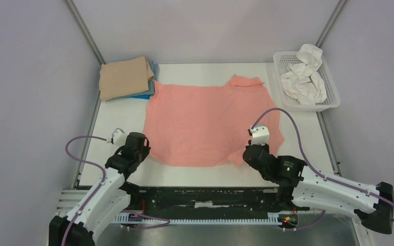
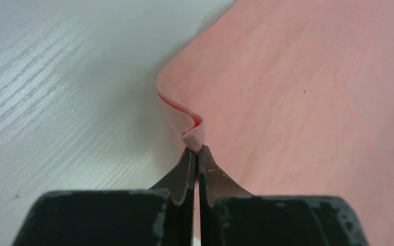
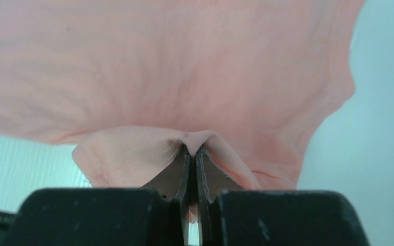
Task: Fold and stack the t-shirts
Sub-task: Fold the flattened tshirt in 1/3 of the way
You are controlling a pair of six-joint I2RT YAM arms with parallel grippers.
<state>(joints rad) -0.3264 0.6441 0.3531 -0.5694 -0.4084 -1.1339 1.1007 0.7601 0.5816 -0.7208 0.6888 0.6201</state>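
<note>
The salmon-pink t-shirt (image 1: 205, 120) lies spread flat in the middle of the white table. My left gripper (image 1: 142, 152) is shut on its near left corner; in the left wrist view the gripper (image 2: 198, 149) pinches a small raised fold of the pink cloth (image 2: 297, 87). My right gripper (image 1: 246, 152) is shut on the near right edge; in the right wrist view the gripper (image 3: 192, 149) pinches a bunched hem of the shirt (image 3: 184, 66). A folded tan t-shirt (image 1: 124, 77) lies on a folded blue t-shirt (image 1: 149, 91) at the far left corner.
A white mesh basket (image 1: 330, 84) with crumpled white cloth (image 1: 303, 77) stands at the far right. Grey walls and metal frame posts enclose the table (image 1: 118, 118). A black rail (image 1: 200, 197) runs along the near edge between the arm bases.
</note>
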